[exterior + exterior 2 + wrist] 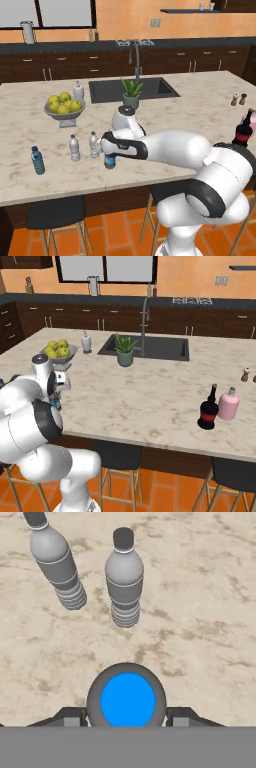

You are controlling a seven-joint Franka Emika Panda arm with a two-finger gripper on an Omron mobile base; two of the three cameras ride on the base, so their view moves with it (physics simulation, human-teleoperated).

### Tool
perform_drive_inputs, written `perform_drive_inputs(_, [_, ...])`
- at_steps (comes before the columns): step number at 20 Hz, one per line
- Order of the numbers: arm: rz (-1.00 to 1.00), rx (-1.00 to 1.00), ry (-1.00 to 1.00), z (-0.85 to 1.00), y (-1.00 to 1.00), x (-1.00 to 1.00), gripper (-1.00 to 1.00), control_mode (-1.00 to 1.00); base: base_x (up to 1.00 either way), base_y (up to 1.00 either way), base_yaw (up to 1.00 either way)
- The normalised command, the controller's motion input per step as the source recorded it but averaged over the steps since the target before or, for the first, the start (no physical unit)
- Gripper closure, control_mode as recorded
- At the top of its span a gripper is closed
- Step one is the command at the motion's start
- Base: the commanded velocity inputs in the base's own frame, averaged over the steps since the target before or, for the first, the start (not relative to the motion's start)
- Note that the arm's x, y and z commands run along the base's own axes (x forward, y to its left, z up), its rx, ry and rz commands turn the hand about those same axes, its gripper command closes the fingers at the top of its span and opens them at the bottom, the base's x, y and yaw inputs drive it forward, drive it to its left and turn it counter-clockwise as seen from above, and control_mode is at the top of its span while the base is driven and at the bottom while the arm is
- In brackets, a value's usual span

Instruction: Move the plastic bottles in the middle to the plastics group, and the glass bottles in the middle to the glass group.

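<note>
Blue-capped dark bottle (128,701) sits at bottom centre of the hand view, seen from straight above, with the end effector (128,718) clamped on it, one dark finger (67,716) at each side of its shoulder. From the left base view the same bottle (110,161) shows just its lower part, under the hand at centre frame, at or just above the bench (200,107); contact with the surface cannot be told. Two clear ribbed water bottles stand close by: in the hand view one at upper left (56,562) and one at upper centre (124,579); in the left base view they stand side by side left of the hand, with a lighter blue bottle (37,160) farther left. Right base view adds the dark red-labelled bottle (207,409) beside the pale pink bottle (229,404) at right. Grey bowl (64,116) holds yellow lemons (63,103); small pot (131,101) holds a green plant.
</note>
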Motion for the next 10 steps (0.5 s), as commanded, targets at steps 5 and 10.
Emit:
perform_drive_inputs(5, [0.08, 0.00, 0.00, 0.01, 0.70, -0.03, 1.00, -1.00, 0.00, 0.00, 0.00])
perform_drive_inputs(10, [0.06, 0.00, 0.00, 0.00, 0.57, 0.02, 1.00, -1.00, 0.00, 0.00, 0.00])
